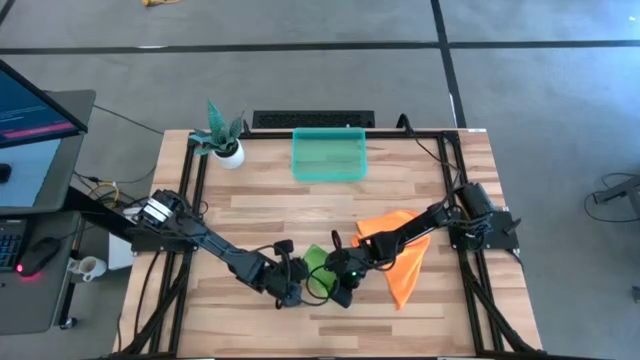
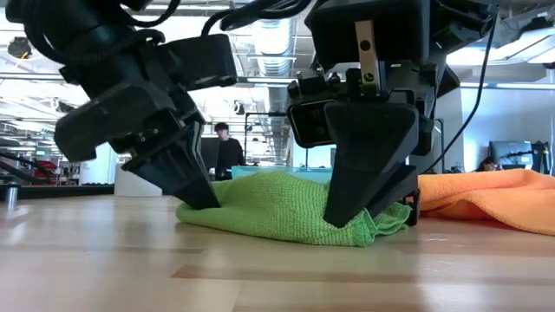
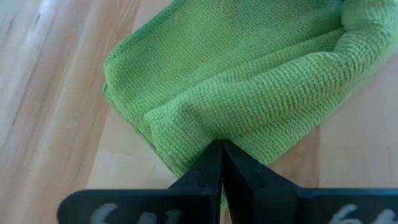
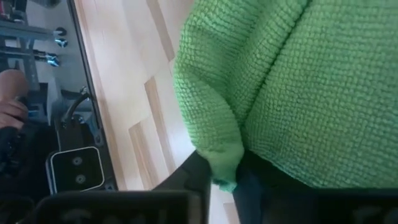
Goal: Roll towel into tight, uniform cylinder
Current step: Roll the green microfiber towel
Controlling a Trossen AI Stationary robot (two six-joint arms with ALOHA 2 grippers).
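A green towel (image 1: 316, 262) lies bunched and loosely folded on the wooden table near its front edge, resting on its underside (image 2: 277, 227). My left gripper (image 1: 292, 292) is shut, and its tips stand at the towel's left end (image 3: 221, 149). My right gripper (image 1: 343, 292) is at the towel's right end, slightly open around a lip of the cloth (image 4: 225, 180). In the low view both grippers come down slanting onto the towel (image 2: 277, 208), one at each end. My left gripper sets its shut fingertips (image 3: 214, 163) against a raised fold at the towel's left end (image 3: 186, 118), slanting down from the near left. Whether any cloth is caught between them I cannot tell. The towel lies on the table. My right gripper has a rolled-over edge of the towel (image 4: 217, 146) between its two fingers (image 4: 193, 177), slanting down from the right. The lip is several layers thick and pokes out past the fingers. The rest of the towel lies slack on the table.
An orange towel (image 1: 400, 250) lies crumpled just right of the green one, under the right arm. A teal tray (image 1: 328, 155) and a small potted plant (image 1: 225, 140) stand at the far edge. Bare wood (image 1: 230, 215) lies between them and the grippers.
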